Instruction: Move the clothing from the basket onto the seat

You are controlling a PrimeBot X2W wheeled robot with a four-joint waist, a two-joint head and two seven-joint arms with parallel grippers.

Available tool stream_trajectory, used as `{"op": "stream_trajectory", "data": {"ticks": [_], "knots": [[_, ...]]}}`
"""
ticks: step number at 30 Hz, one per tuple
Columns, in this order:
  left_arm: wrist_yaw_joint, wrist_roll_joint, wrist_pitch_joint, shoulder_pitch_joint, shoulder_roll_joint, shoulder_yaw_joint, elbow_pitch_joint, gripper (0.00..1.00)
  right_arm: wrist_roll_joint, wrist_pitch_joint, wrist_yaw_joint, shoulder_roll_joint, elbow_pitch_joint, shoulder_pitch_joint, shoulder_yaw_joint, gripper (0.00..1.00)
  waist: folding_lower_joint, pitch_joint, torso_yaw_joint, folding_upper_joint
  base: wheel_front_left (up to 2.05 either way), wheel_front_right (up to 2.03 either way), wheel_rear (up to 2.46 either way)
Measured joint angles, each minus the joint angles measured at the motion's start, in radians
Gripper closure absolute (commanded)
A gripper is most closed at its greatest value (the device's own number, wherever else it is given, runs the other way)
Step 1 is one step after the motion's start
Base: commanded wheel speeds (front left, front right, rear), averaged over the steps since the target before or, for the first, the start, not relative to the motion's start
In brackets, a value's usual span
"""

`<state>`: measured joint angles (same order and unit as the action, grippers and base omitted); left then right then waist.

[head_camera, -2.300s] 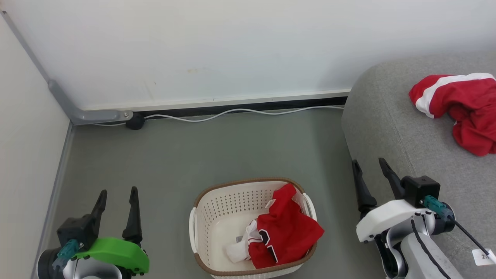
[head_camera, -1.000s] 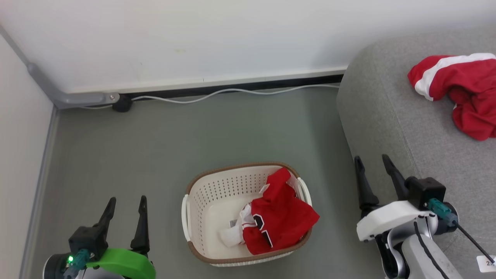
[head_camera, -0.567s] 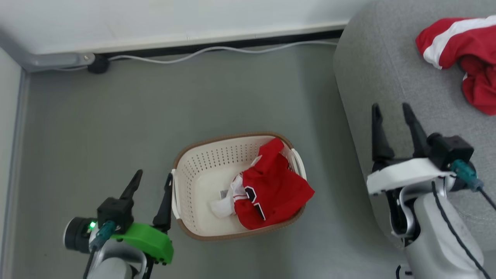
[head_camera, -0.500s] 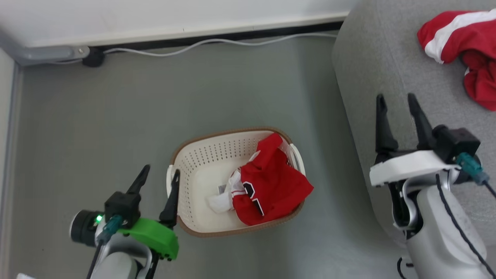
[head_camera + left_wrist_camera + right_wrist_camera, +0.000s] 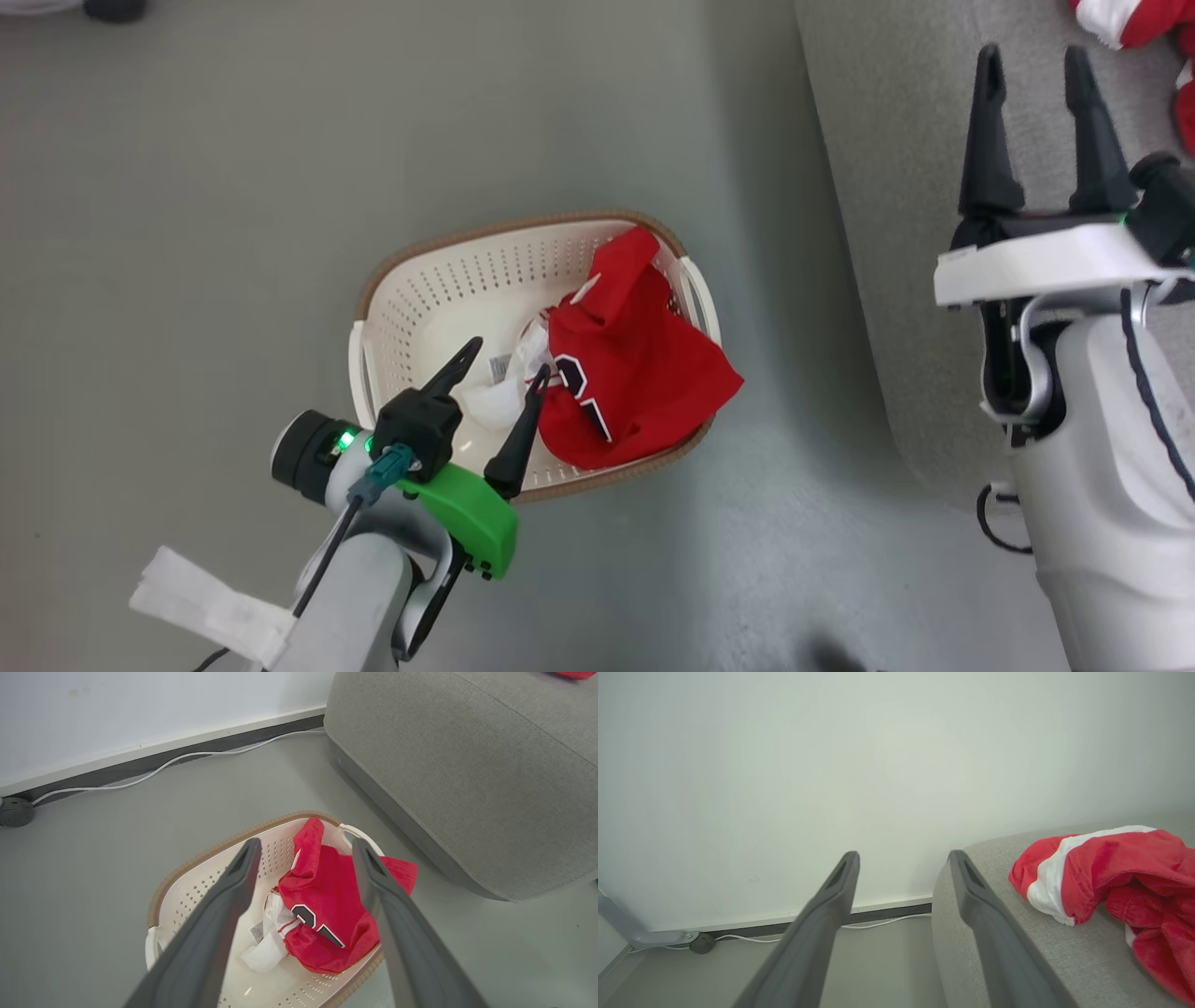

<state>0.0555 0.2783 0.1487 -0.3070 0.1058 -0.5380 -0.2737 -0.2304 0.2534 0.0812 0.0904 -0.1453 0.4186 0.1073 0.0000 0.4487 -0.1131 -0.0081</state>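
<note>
One jersey (image 5: 644,392) sits in basket (image 5: 420,289), one garment (image 5: 1111,868) on seat (image 5: 887,187).

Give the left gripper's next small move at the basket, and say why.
Probably lower the left gripper onto the soft bright red garment with black numerals and close. It hangs open over the cream-white perforated plastic basket, pointing at that garment, which lies ungripped inside.

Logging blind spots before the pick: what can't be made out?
Jersey numerals: partly folded under, head and left wrist views.
Basket floor under the jersey: covered by the cloth.
Red-and-white garment on the sofa: cut off by frame edges, head and right wrist views.
White tag in the basket: too small to read.
</note>
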Motion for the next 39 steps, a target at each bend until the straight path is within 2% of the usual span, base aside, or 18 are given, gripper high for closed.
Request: {"op": "stream_trajectory", "data": {"ticks": [13, 23, 30, 39], "knots": [[0.049, -0.067, -0.035, -0.143, -0.016, -0.124, -0.06, 0.0, 0.0, -0.005, 0.0, 0.005, 0.017, 0.227, -0.009, 0.0, 0.0001, 0.187, -0.018, 0.0, 0.0, 0.0, 0.0], [0.06, -0.118, -0.055, -0.247, -0.021, -0.219, -0.096, 0.0, -0.007, -0.012, -0.004, -0.002, 0.01, 0.374, 0.004, 0.0, 0.0001, 0.329, -0.039, 0.0, 0.0, 0.0, 0.0], [0.068, -0.12, -0.051, -0.276, -0.021, -0.274, -0.148, 0.0, -0.008, -0.012, -0.005, -0.009, -0.039, 0.42, 0.008, 0.0, 0.0002, 0.405, -0.062, 0.0, 0.0, 0.0, 0.0], [0.069, -0.116, -0.029, -0.3, -0.025, -0.322, -0.2, 0.0, -0.016, -0.006, -0.01, -0.015, -0.086, 0.458, 0.022, 0.0, 0.0001, 0.444, -0.09, 0.0, 0.0, 0.0, 0.0]]}}
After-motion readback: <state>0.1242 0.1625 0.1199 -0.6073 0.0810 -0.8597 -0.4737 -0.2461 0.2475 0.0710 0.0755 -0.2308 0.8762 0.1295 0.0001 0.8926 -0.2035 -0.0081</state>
